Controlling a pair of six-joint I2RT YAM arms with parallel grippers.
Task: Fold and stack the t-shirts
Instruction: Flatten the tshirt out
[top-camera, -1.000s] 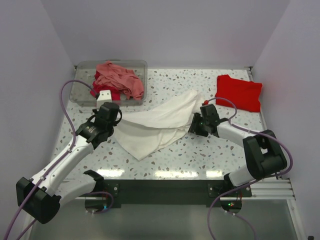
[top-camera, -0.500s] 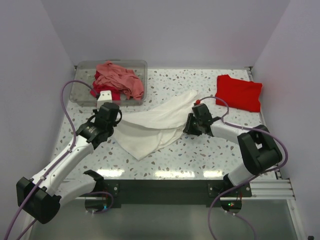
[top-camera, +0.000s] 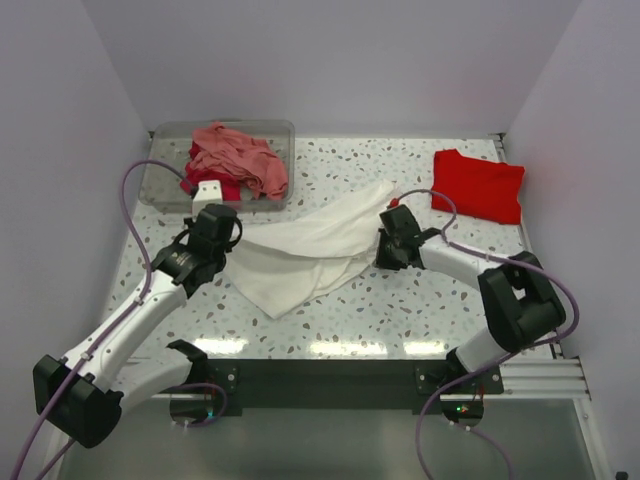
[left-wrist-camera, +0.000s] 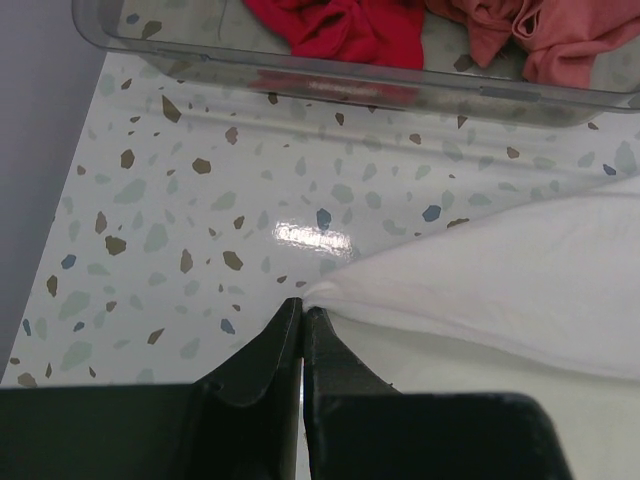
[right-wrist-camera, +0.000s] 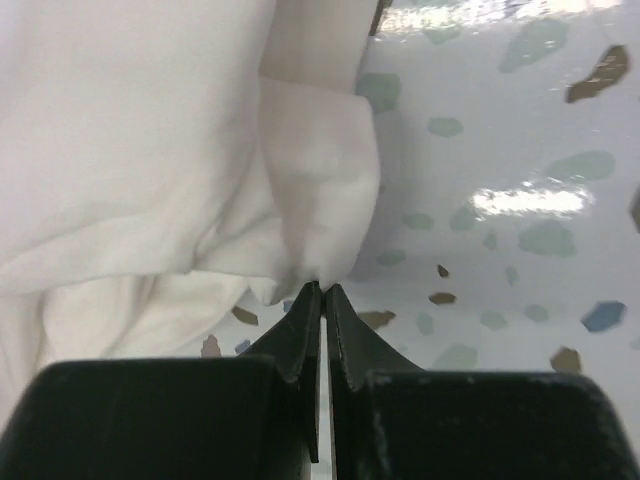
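A white t-shirt (top-camera: 310, 250) lies rumpled across the middle of the speckled table. My left gripper (top-camera: 228, 245) is shut on its left edge, and the pinched white cloth (left-wrist-camera: 330, 296) shows at the fingertips in the left wrist view. My right gripper (top-camera: 383, 250) is shut on the shirt's right edge, where a folded flap (right-wrist-camera: 320, 180) rises just above the closed tips. A bright red t-shirt (top-camera: 478, 184) lies folded flat at the back right. Salmon-pink cloth (top-camera: 240, 160) and crimson cloth (top-camera: 225, 190) are piled in the bin.
A clear plastic bin (top-camera: 165, 180) stands at the back left, its front wall (left-wrist-camera: 330, 85) close ahead of the left gripper. Walls enclose the table on three sides. A purple cable (top-camera: 135, 215) loops beside the left arm.
The right gripper slid left to the white shirt's right edge and closed on it. The left gripper stayed shut on the left edge.
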